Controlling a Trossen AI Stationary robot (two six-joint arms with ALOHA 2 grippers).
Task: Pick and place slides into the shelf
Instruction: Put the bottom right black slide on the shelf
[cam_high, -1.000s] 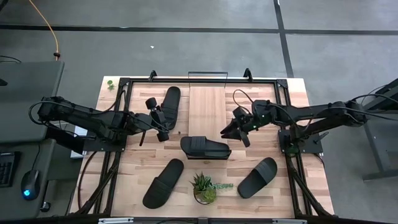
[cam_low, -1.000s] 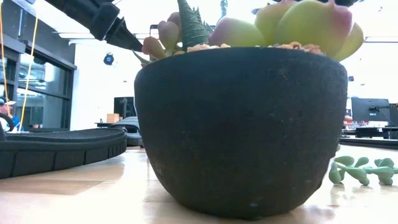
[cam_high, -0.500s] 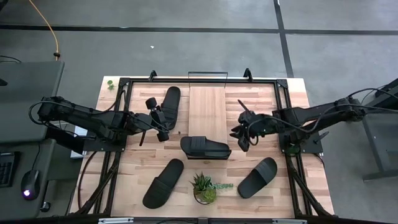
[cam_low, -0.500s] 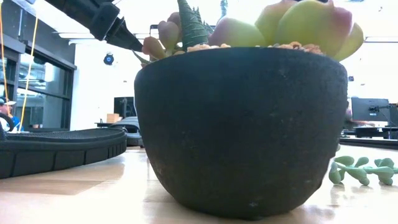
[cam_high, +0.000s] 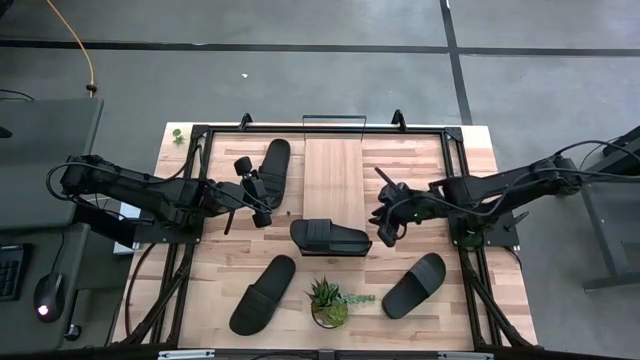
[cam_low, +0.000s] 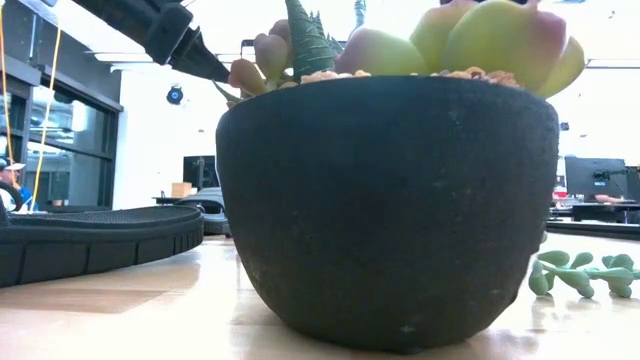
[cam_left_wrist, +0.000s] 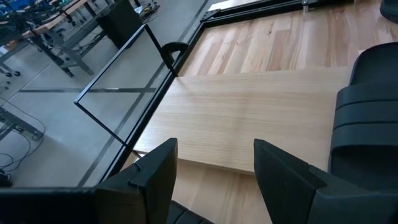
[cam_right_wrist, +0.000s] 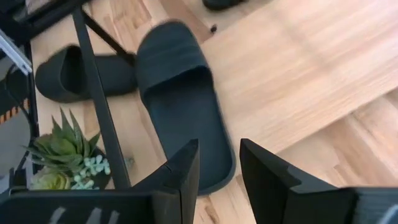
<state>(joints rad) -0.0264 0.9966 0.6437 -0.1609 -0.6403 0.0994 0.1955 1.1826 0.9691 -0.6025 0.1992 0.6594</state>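
Though apart, slide (cam_high: 330, 238) beside right pincer (cam_high: 379, 223)

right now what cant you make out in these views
- Low view: the black plant pot fills the frame and hides the shelf and most slides.
- High view: the right pincer is too small to judge its gap.
- Right wrist view: the middle slide is motion-blurred; the frame bar crosses another slide.

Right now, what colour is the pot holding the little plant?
Black pot, clearest in the low view.

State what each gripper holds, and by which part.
Nothing: the left gripper and the right gripper both stand open and empty.
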